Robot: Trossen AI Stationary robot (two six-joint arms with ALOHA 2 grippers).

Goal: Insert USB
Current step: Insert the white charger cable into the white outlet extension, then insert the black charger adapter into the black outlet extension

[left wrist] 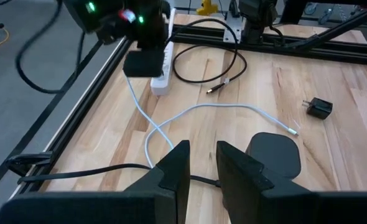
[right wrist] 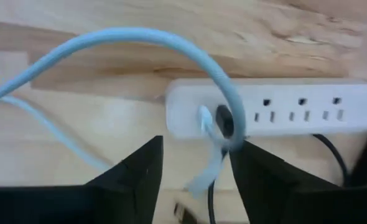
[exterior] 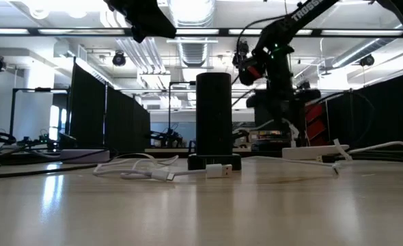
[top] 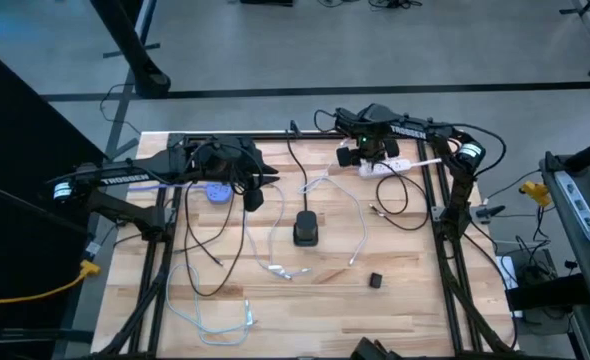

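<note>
A white power strip (right wrist: 295, 112) lies flat on the wooden table at the far right (top: 400, 165). A pale cable (right wrist: 140, 37) arcs over it, and the cable's end (right wrist: 205, 118) sits at the strip's end beside a dark round spot. My right gripper (right wrist: 196, 180) hangs open just above that end, pointing down, one finger on either side of the cable's hanging loop. It also shows in the high view (top: 375, 152). My left gripper (left wrist: 202, 165) waits raised over the table's left middle (top: 253, 190), with a narrow gap between its fingers and nothing in it.
A black cylinder on a base (top: 305, 230) stands mid-table, with white cables (top: 275, 265) and a loose USB plug (exterior: 218, 171) around it. A small black adapter (top: 375, 281) and a coiled black cable (top: 395, 205) lie to the right. Black frame rails (top: 440, 200) border the table.
</note>
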